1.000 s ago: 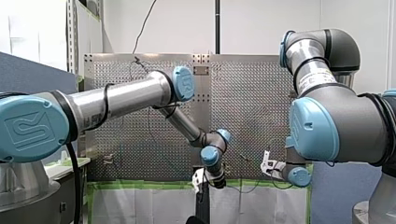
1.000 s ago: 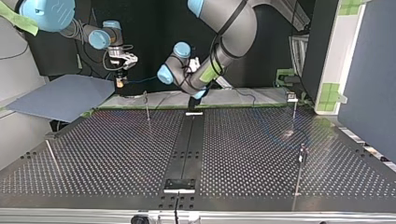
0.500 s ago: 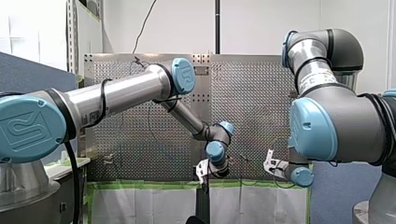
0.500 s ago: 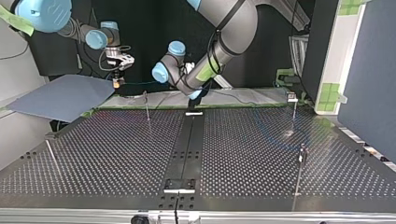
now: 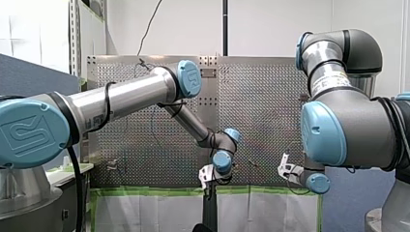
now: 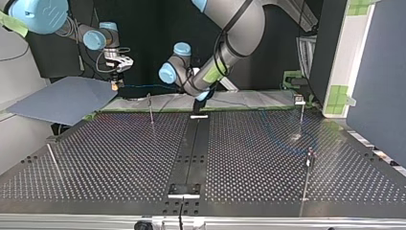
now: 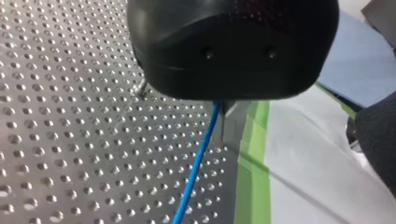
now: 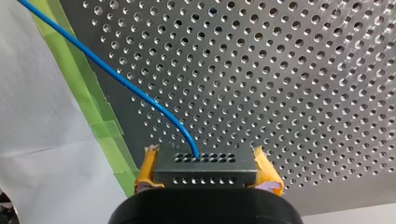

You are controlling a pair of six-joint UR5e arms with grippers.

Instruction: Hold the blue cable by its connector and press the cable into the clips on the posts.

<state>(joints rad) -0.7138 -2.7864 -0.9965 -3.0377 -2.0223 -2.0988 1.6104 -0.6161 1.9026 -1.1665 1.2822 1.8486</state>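
Right wrist view puts the grey connector (image 8: pixel 205 173) squarely in my right claw (image 8: pixel 205 162), its yellow pads (image 8: pixel 145 171) clamped on both ends. The blue cable (image 8: pixel 121 79) arcs out of the connector's face above the perforated desk (image 8: pixel 289 84). Left wrist view shows that cable running out from under my left claw (image 7: pixel 224 100); whether that claw is pinching it, I cannot tell. Top view has both claws by the desk edge nearest the arms, the cable strung between them, clear of the nearest post (image 6: pixel 151 109). I judge the hold done. No clip I can make out has cable in it, so all the pressing remains.
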